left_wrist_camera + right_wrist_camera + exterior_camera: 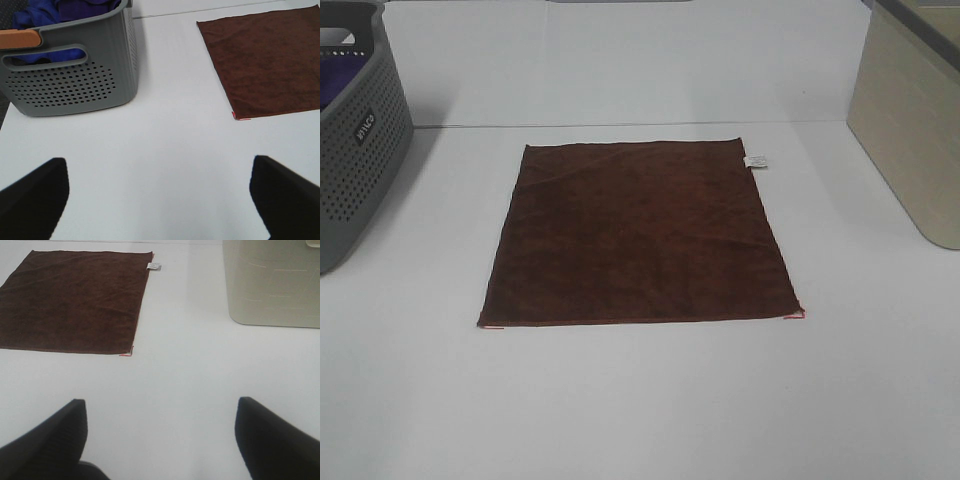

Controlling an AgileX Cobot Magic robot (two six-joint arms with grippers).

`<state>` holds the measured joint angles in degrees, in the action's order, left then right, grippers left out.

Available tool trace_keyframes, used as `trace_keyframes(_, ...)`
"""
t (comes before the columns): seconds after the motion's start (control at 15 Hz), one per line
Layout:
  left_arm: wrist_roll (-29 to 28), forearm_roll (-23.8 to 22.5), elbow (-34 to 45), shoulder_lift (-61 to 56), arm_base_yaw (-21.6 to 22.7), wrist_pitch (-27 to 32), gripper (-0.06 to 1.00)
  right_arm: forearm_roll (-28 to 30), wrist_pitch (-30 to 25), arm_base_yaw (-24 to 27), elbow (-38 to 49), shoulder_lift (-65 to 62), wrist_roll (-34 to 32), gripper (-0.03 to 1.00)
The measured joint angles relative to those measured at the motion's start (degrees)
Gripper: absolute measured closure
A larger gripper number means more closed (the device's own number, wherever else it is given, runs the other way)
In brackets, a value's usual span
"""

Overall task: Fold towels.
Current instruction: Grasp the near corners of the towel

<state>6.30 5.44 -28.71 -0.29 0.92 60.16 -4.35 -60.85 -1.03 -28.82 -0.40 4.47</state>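
Exterior high shows me the reddish-brown towel (638, 235) flat and unfolded at the middle of the tabletop (640, 420), every fold left to do; my left gripper (157, 161) and right gripper (160, 401) gape wide, empty.

Towel (640, 235): soft napped cloth, matt, faintly creased; a stitched hem is seen.
Tag (757, 160): white; cloth or paper cannot be told.
Table (640, 400): smooth white top; a slight sheen is caught.
Basket (360, 170): grey moulded plastic, matt, pierced with small holes.
Handle (19, 38): an orange-brown, wood-like finish is shown.
Purple cloth (65, 10): soft matt fabric, rumpled.
Bin (910, 140): beige, smooth, dull; plastic by the look.
Right fingers (272, 440): matt black; fine ribbing is made out.
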Motion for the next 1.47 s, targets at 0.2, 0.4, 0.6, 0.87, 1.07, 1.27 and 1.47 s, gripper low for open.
trace_keyframes(0.2,0.00,0.00,0.00,0.00,0.00,0.00,0.02,0.00,0.00,0.00,0.00,0.00,0.00,0.20)
trace_keyframes(0.4,0.00,0.00,0.00,0.00,0.00,0.00,0.02,0.00,0.00,0.00,0.00,0.00,0.00,0.20)
trace_keyframes(0.6,0.00,0.00,0.00,0.00,0.00,0.00,0.02,0.00,0.00,0.00,0.00,0.00,0.00,0.20)
trace_keyframes(0.87,0.00,0.00,0.00,0.00,0.00,0.00,0.02,0.00,0.00,0.00,0.00,0.00,0.00,0.20)
trace_keyframes(1.07,0.00,0.00,0.00,0.00,0.00,0.00,0.02,0.00,0.00,0.00,0.00,0.00,0.00,0.20)
trace_keyframes(1.27,0.00,0.00,0.00,0.00,0.00,0.00,0.04,0.00,0.00,0.00,0.00,0.00,0.00,0.20)
trace_keyframes(1.47,0.00,-0.11,-0.06,0.00,0.00,-0.06,0.06,0.00,0.11,0.00,-0.06,0.00,0.00,0.20)
